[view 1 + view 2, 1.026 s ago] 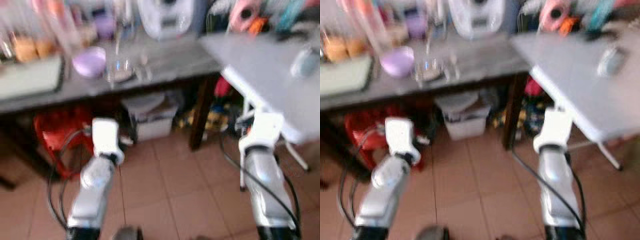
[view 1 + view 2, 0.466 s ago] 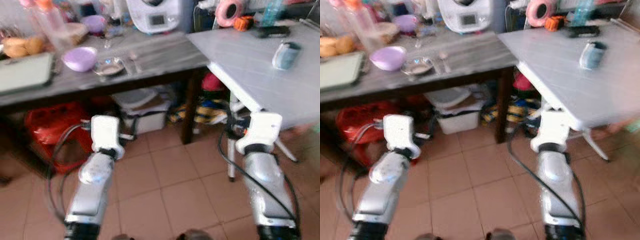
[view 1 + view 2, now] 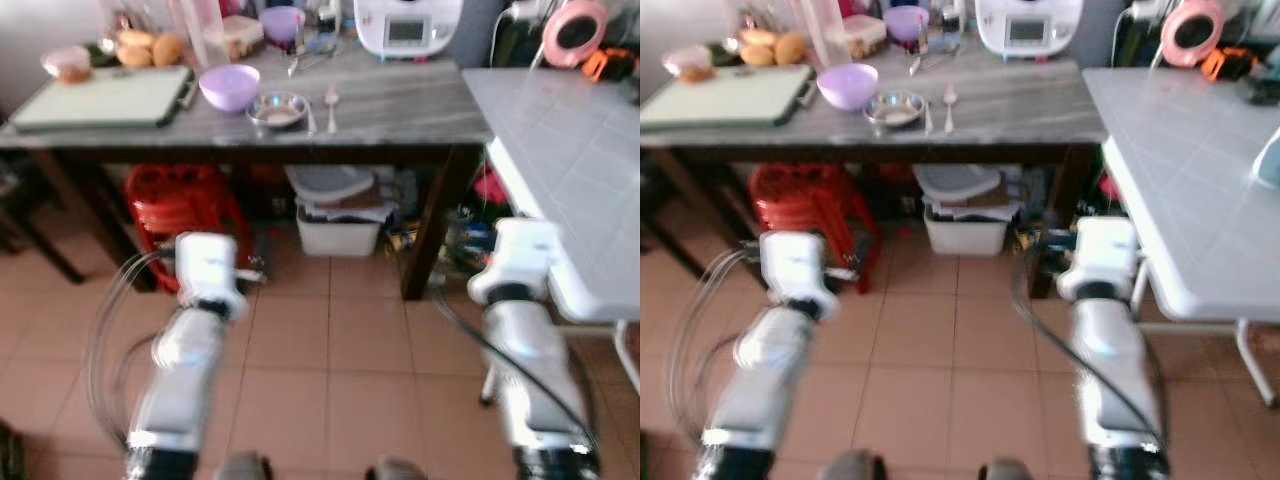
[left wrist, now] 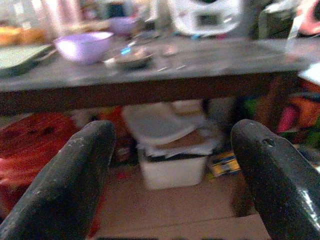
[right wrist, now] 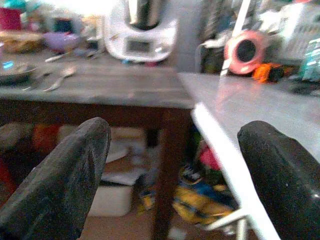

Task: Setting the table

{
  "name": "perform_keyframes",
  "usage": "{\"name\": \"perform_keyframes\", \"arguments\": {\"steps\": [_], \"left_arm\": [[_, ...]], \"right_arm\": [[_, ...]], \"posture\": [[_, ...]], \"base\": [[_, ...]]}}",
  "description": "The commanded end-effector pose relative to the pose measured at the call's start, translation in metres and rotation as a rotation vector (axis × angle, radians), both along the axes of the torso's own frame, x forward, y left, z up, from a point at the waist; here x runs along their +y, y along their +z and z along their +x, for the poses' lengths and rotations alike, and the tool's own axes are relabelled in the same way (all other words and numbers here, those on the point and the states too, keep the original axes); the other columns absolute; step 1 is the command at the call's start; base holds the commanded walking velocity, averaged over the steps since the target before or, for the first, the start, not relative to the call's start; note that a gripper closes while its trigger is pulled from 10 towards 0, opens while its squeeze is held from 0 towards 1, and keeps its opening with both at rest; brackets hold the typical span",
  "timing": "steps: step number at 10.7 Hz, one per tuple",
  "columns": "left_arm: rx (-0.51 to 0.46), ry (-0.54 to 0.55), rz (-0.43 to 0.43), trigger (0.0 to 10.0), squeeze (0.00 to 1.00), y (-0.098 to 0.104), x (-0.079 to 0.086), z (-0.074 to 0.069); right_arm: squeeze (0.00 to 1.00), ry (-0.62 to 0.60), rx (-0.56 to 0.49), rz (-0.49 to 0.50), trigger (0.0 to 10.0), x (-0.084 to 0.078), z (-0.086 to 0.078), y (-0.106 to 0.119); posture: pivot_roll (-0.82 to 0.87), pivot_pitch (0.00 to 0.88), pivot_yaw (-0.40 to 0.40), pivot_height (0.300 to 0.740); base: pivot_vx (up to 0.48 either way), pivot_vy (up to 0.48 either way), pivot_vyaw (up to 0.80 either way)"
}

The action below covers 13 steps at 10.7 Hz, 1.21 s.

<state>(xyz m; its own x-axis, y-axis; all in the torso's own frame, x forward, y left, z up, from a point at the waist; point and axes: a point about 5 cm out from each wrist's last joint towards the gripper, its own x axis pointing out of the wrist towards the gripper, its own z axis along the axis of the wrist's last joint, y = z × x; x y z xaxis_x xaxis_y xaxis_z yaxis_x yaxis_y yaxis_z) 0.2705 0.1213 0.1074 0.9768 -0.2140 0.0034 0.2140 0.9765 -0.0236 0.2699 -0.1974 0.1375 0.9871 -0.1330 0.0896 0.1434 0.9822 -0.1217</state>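
On the grey wooden table (image 3: 400, 98) stand a purple bowl (image 3: 229, 86), a small metal dish (image 3: 279, 108) and a spoon (image 3: 331, 100) side by side. A white tiled table (image 3: 580, 170) adjoins it on the right. Both my arms are held out above table height, well short of the tables. My left gripper (image 4: 172, 132) is open and empty, facing the grey table's front edge with the purple bowl (image 4: 82, 46) above it. My right gripper (image 5: 175, 135) is open and empty too, facing the corner where the two tables meet.
A pale green board (image 3: 100, 97), bread rolls (image 3: 148, 46) and a white appliance (image 3: 407, 25) are also on the grey table. Beneath it sit a red stool (image 3: 180, 198) and a white bin (image 3: 340, 215). Tiled floor (image 3: 330, 340) lies between me and the tables.
The camera has swung left, so the grey table now sits in the middle and the white table at the right edge. Both arms have moved with the camera.
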Motion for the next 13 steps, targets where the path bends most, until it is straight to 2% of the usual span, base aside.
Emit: {"name": "perform_keyframes", "arguments": {"steps": [1,11,13], "left_arm": [[-0.008,0.002,0.012,10.0,0.00,0.0035,0.0051,0.0019],[-0.004,-0.025,0.013,10.0,0.00,0.0051,0.0023,0.0057],[-0.019,-0.015,0.000,10.0,0.00,0.0069,0.0028,0.0061]], "right_arm": [[0.00,0.011,-0.004,0.010,10.0,0.0045,0.0015,0.0015],[0.00,-0.005,-0.013,0.012,10.0,0.0032,0.0069,0.0034],[0.00,-0.007,-0.011,0.014,10.0,0.0040,0.0072,0.0027]], "posture": [[-0.06,0.000,0.039,0.740],[-0.06,0.000,0.047,0.740],[-0.06,0.000,0.045,0.740]], "base": [[0.000,-0.461,0.00],[0.000,-0.465,0.00],[0.000,0.000,0.00]]}}
